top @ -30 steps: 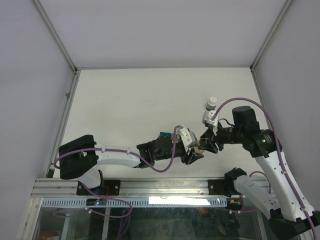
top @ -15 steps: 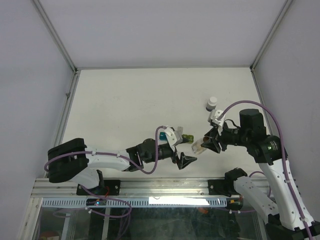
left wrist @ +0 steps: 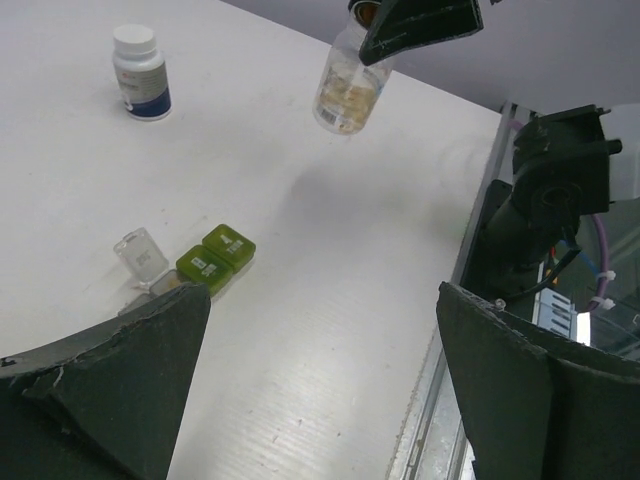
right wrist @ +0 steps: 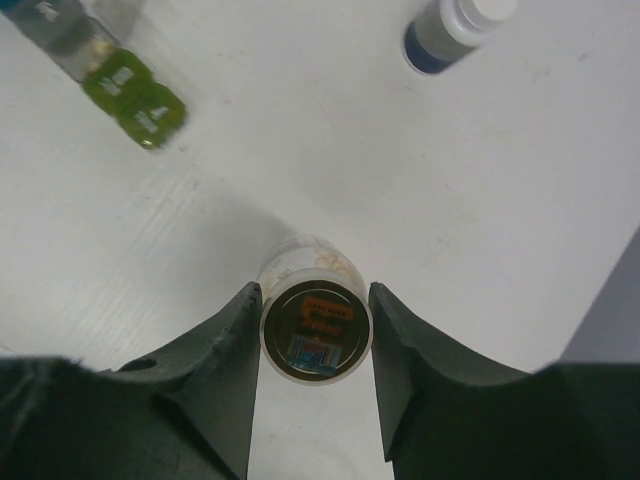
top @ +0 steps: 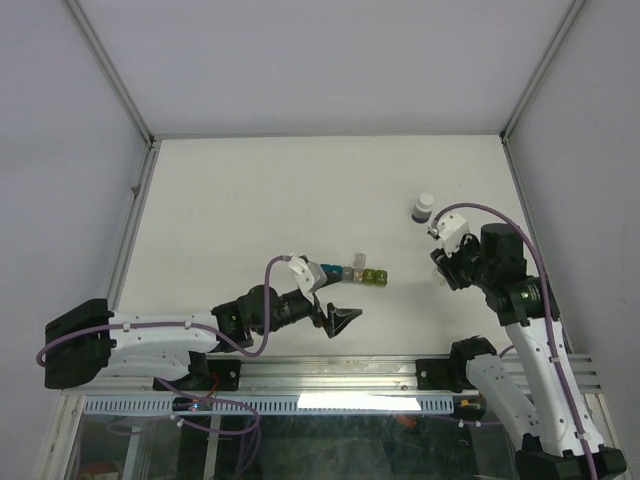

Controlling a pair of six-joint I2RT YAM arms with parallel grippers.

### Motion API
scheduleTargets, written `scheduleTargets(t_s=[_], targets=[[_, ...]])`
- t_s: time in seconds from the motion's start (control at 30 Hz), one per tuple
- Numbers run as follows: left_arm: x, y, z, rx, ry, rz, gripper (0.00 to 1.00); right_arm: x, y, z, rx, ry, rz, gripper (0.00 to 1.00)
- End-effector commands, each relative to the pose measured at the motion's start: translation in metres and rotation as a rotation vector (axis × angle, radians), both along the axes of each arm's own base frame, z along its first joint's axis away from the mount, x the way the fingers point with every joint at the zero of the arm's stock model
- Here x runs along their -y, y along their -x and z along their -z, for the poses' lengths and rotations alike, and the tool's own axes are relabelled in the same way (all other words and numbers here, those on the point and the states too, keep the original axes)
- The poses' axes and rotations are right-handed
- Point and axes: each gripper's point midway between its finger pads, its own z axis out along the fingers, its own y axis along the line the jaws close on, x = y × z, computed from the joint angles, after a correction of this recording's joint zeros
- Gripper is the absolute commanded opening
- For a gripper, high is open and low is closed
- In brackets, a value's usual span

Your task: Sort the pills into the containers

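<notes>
While the right gripper is closed to a narrow gap on a small clear plastic bottle with pale pills inside, its two dark fingers press on opposite sides of the round body. It holds the bottle in the air above the white table, and the bottle's shadow falls on the surface below. The left wrist view shows the grip is at the bottle's upper end, with the rest hanging free. The left gripper is spread wide, holding and touching nothing, well above the table near the front edge. The containers, a short joined strip of tiny square compartments running from teal through grey to yellow-green, lie flat on the table just beyond the left gripper and well apart from the right one. At least one clear lid in the middle of the strip stands raised, and the two green compartments next to it are shut. A small white bottle with a white cap stands upright on the table beyond the right gripper, apart from the strip.
</notes>
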Motion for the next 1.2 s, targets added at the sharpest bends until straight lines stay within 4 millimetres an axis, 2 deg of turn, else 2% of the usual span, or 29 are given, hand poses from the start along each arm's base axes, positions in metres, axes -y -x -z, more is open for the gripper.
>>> scheduleTargets(t_s=[0.0,0.1,0.23,0.27,0.4,0.57,0.73,0.83,0.9,1.1,1.17], targets=[[-0.021,-0.014,0.008,0.02,-0.051,-0.083,0.99,0.041,-0.036,-0.005,0.094,0.119,0.135,0.0],[-0.026,-0.014,0.009,0.023,-0.05,-0.084,0.99,0.063,-0.048,0.001,0.073,0.11,0.176,0.0],[-0.03,-0.012,0.012,0.024,-0.053,-0.079,0.99,0.11,-0.059,0.011,0.046,0.071,0.259,0.0],[-0.03,-0.012,0.014,0.026,-0.058,-0.078,0.99,0.13,-0.058,0.014,0.038,0.062,0.307,0.0],[-0.032,-0.015,0.019,0.03,-0.078,-0.089,0.99,0.18,-0.049,0.027,0.009,0.039,0.387,0.0],[-0.031,-0.019,0.03,0.028,-0.114,-0.098,0.99,0.222,-0.036,0.048,-0.032,0.007,0.432,0.0],[-0.03,-0.02,0.031,0.026,-0.125,-0.096,0.99,0.239,-0.029,0.06,-0.063,-0.028,0.441,0.02],[-0.031,-0.021,0.033,0.028,-0.137,-0.098,0.99,0.242,-0.028,0.066,-0.075,-0.033,0.437,0.1],[-0.031,-0.022,0.034,0.028,-0.147,-0.098,0.99,0.242,-0.028,0.068,-0.078,-0.039,0.434,0.2],[-0.033,-0.027,0.036,0.034,-0.175,-0.102,0.99,0.236,-0.025,0.067,-0.08,-0.047,0.405,0.6],[-0.034,-0.029,0.037,0.038,-0.183,-0.102,0.99,0.235,-0.026,0.062,-0.075,-0.051,0.4,0.69]])
